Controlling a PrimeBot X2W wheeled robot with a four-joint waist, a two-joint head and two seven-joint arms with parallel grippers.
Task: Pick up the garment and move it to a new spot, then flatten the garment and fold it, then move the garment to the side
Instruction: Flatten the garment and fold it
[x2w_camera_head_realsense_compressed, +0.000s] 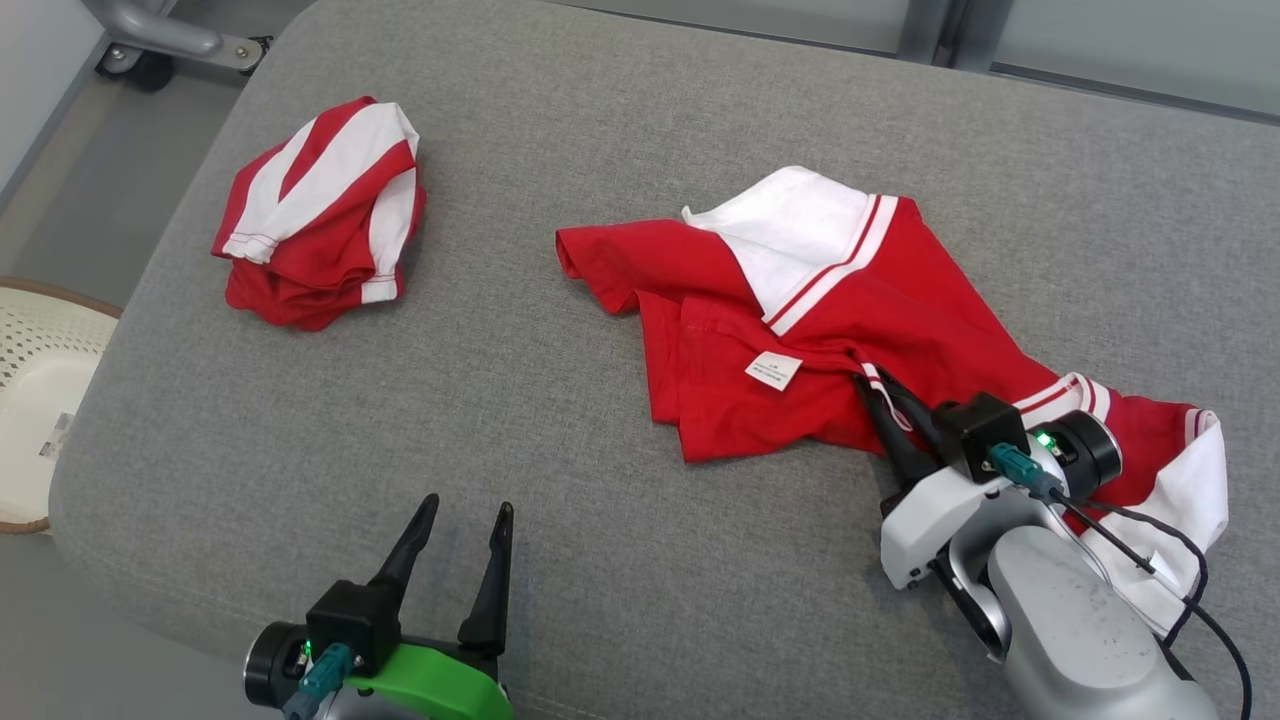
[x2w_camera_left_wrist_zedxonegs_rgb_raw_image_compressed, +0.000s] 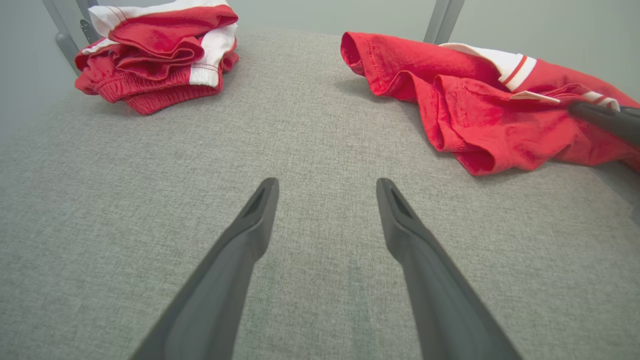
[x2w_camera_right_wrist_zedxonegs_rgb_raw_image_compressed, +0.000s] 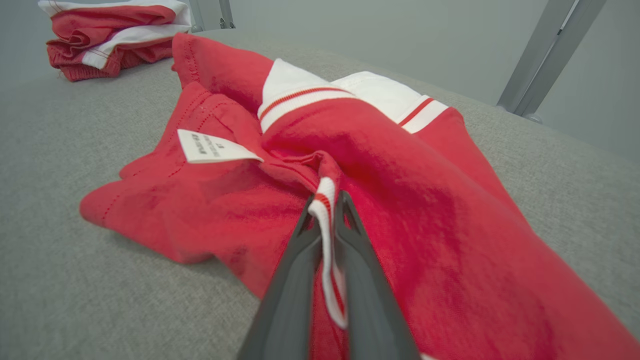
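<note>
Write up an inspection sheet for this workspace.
Surface: grey cushion, mostly bare.
Job's things: crumpled red-and-white garment, label up.
Clutter: folded red-and-white garment, far left.
Grippers: right gripper, jaws shut on the crumpled garment's striped trim; left gripper, jaws open, holding nothing.
Cables: black cable by the right wrist, across the cloth.
Surroundings: white basket at left; metal frame behind.
</note>
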